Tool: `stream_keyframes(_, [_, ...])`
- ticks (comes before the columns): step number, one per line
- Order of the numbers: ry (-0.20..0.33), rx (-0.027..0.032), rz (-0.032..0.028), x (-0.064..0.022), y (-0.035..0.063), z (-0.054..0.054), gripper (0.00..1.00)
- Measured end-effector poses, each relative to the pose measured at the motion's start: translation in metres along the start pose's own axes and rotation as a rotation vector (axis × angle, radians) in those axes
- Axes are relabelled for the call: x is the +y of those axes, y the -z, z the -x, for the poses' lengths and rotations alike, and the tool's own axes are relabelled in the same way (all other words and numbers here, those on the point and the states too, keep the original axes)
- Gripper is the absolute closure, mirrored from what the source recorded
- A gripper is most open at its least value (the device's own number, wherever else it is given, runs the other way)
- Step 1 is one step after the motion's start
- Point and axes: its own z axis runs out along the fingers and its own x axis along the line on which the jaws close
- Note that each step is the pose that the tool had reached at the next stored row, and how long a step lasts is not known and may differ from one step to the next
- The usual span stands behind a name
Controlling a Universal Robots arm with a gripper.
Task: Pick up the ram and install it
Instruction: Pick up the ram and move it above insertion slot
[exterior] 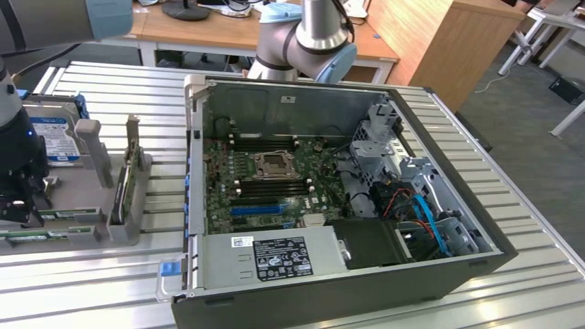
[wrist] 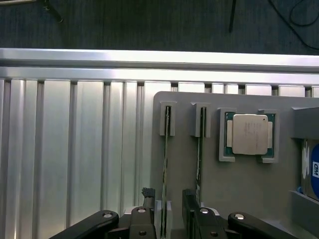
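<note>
Over the gray holder point(wrist: 214, 199), at nine o'clock from the open computer case point(exterior: 320, 308) in the exterior view, the hand point(wrist: 167, 221) hangs released around the ram point(wrist: 165, 164).

On the wrist view the ram stands on its long edge in a slotted bracket of the holder. The dark fingers point(wrist: 144, 221) are spread to either side of it with a gap showing, so nothing is clasped. A second memory stick point(wrist: 200, 159) stands parallel just beside it, passing behind the other finger. A processor point(wrist: 249, 133) lies flat in its own recess next to that stick, and a blue-labelled hard drive point(wrist: 311, 172) sits at the holder's far side. Holder and case both rest on the ribbed metal table point(wrist: 75, 159). Inside the case the motherboard point(exterior: 265, 185) lies exposed, well apart from the ram.
</note>
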Motion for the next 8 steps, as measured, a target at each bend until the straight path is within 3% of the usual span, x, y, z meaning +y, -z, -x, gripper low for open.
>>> stream_keyframes(8, [0.0,0.0,0.0,-0.0004,-0.0114,0.0001,0.64])
